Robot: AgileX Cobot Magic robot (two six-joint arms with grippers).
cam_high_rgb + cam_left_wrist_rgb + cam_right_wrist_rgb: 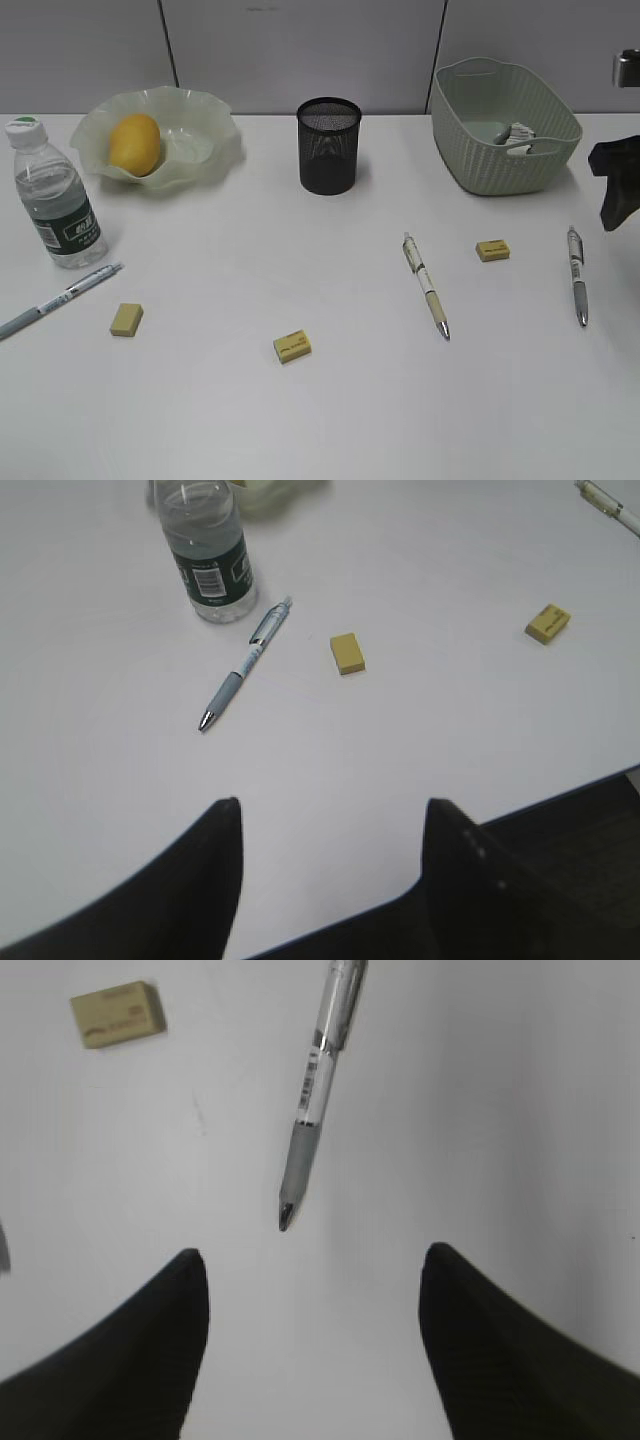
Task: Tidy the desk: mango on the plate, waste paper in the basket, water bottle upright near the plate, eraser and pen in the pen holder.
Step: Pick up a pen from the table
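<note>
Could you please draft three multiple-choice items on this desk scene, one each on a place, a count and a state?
1. Where is the mango?
A. in the basket
B. on the plate
C. beside the pen holder

2. How many yellow erasers lie on the desk?
A. one
B. five
C. three

3. How does the water bottle stand?
A. upright, capped
B. on its side
C. upside down

Answers:
1 B: the fruit sits in the wavy-rimmed plate.
2 C: erasers lie at the left, in the middle and on the right.
3 A: its white cap points up, left of the plate.
</note>
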